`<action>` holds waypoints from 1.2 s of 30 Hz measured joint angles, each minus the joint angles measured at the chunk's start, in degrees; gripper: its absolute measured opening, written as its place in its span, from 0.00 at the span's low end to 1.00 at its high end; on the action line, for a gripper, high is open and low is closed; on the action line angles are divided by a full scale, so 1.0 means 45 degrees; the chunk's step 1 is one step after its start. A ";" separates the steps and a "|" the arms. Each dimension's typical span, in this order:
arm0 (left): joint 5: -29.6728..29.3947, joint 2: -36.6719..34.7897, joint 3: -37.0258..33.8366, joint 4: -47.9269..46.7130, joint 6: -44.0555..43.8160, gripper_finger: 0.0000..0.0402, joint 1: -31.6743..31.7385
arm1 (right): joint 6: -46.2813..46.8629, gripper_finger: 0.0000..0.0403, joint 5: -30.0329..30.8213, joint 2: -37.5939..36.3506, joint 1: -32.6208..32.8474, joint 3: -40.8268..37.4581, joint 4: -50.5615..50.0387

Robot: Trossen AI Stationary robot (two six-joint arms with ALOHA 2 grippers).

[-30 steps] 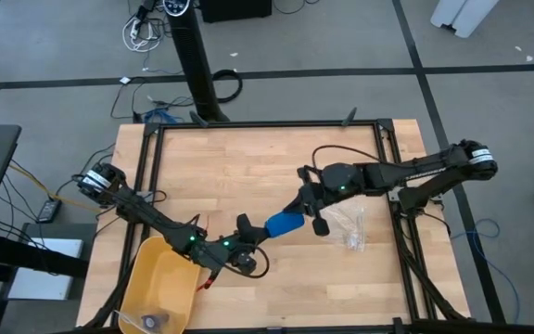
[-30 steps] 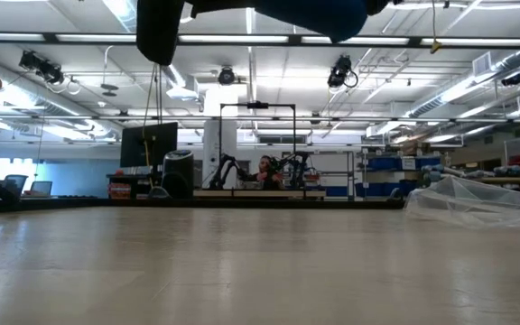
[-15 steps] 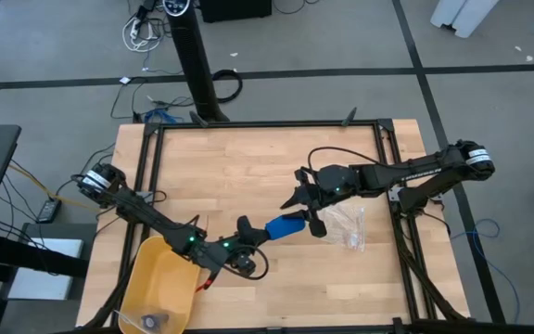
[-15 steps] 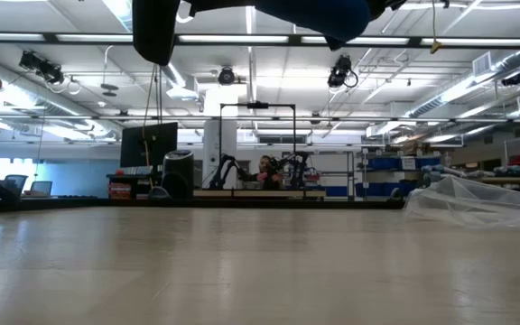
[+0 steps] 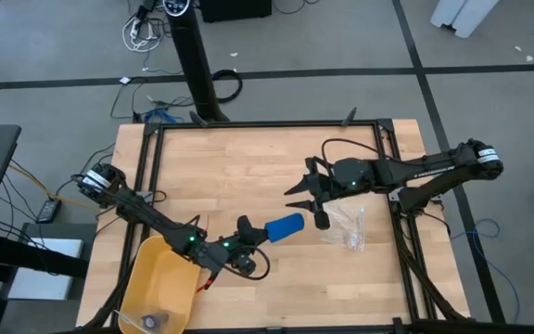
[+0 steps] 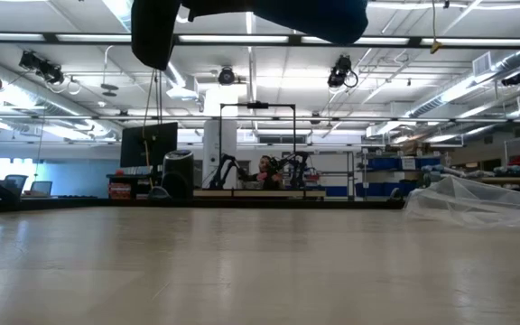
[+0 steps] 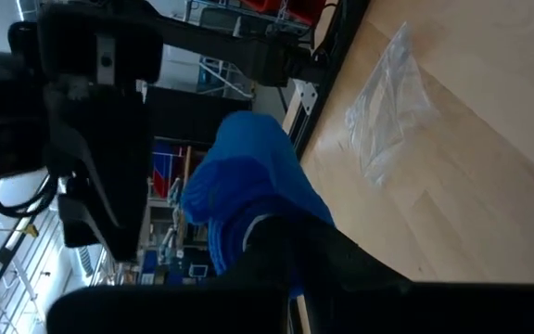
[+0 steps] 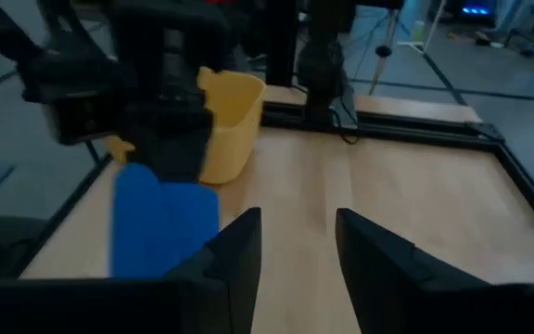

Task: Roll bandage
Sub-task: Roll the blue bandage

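Left claw (image 5: 253,234) is clamped on one end of the bandage (image 5: 285,226), a compact bright blue roll held clear above the tabletop (image 5: 258,158) near its middle. Right claw (image 5: 308,199) stands just right of the roll's free end, fingers apart and not touching it; the right wrist view shows the gap between both fingers (image 8: 239,246) with the roll off to one side. A clear plastic bag (image 5: 349,225) lies on the tabletop right of the roll. A yellow bin (image 5: 160,283) sits at the near left corner.
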 joint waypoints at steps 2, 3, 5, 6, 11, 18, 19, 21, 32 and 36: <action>-0.0020 0.0000 0.0000 0.0000 -0.0009 0.04 0.0000 | -0.0036 0.34 -0.0009 -0.0002 0.0358 0.0000 0.0151; -0.0078 0.0000 0.0000 -0.0002 -0.0005 0.04 0.0000 | -0.0131 0.33 -0.0021 -0.0002 0.0589 0.0000 0.0161; -0.0197 0.0000 0.0000 -0.0027 0.0010 0.04 0.0001 | -0.0501 0.29 -0.0071 0.0044 0.1071 0.0000 0.0141; -0.0209 0.0000 0.0000 -0.0039 0.0022 0.04 0.0005 | -0.0642 0.27 -0.0090 0.0074 0.1270 0.0000 0.0076; -0.0116 0.0000 0.0000 -0.0063 0.0037 0.04 0.0018 | -0.0063 0.21 -0.0052 0.0519 0.1377 0.0000 0.0059; 0.0060 0.0000 0.0005 -0.0092 0.0069 0.04 0.0039 | 0.0365 0.29 -0.1207 0.1263 0.0709 0.0000 0.0247; 0.0068 0.0000 0.0005 -0.0102 0.0101 0.04 0.0040 | 0.0415 0.31 -0.1510 0.1314 0.0647 0.0000 0.0247; 0.0082 0.0000 0.0005 -0.0102 0.0105 0.04 0.0049 | 0.0424 0.31 -0.1847 0.1353 0.0561 0.0000 0.0246; 0.0083 0.0000 0.0005 -0.0110 0.0055 0.04 0.0053 | 0.0266 0.05 -0.2249 0.1354 0.0438 0.0000 0.0049; 0.0034 0.0000 0.0005 -0.0124 -0.0009 0.04 0.0053 | 0.0084 0.02 -0.2034 0.1344 0.0472 0.0000 0.0062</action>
